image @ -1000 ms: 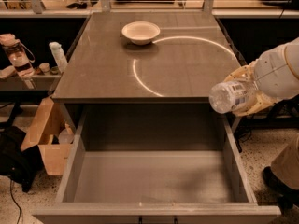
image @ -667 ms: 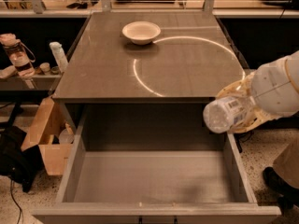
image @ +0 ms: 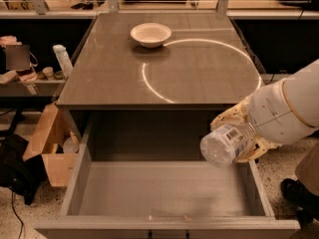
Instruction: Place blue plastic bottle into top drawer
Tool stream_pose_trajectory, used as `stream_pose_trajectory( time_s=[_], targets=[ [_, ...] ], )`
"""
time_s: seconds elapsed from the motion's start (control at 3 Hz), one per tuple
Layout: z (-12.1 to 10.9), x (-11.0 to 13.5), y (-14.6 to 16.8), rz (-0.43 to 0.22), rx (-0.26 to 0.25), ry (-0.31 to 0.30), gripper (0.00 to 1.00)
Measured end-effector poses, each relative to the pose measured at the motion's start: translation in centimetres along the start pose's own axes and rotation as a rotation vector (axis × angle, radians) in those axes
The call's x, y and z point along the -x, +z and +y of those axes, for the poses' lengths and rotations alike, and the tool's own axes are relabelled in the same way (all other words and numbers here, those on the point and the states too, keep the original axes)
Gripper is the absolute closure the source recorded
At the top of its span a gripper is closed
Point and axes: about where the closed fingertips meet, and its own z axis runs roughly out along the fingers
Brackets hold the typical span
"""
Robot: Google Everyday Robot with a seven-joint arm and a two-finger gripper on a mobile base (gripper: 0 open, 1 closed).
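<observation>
The blue plastic bottle (image: 225, 143), clear and ribbed with a pale printed label, lies tilted in my gripper (image: 243, 133), its bottom end pointing toward the camera. The gripper's yellowish fingers (image: 227, 117) are shut around the bottle's body. The white arm comes in from the right. Bottle and gripper hang above the right side of the open top drawer (image: 164, 193), a wide, deep grey box pulled out under the table. The drawer's inside is bare grey.
A white bowl (image: 150, 34) stands on the grey table top (image: 164, 63) at the back. A slim white bottle (image: 62, 59) and small items stand on a shelf at left. A cardboard box (image: 50, 148) sits on the floor left of the drawer.
My gripper has carried the bottle down and to the left, from beside the table's right edge to over the open drawer's right side.
</observation>
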Motion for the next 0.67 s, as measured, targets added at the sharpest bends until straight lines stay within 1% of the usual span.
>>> stream_pose_trajectory(
  time_s=[0.33,0.67],
  targets=[
    [0.0,0.0,0.0,0.0,0.0,0.0,1.0],
    [0.54,-0.4,0.48,0.015,-0.016,0.024,1.0]
  ],
)
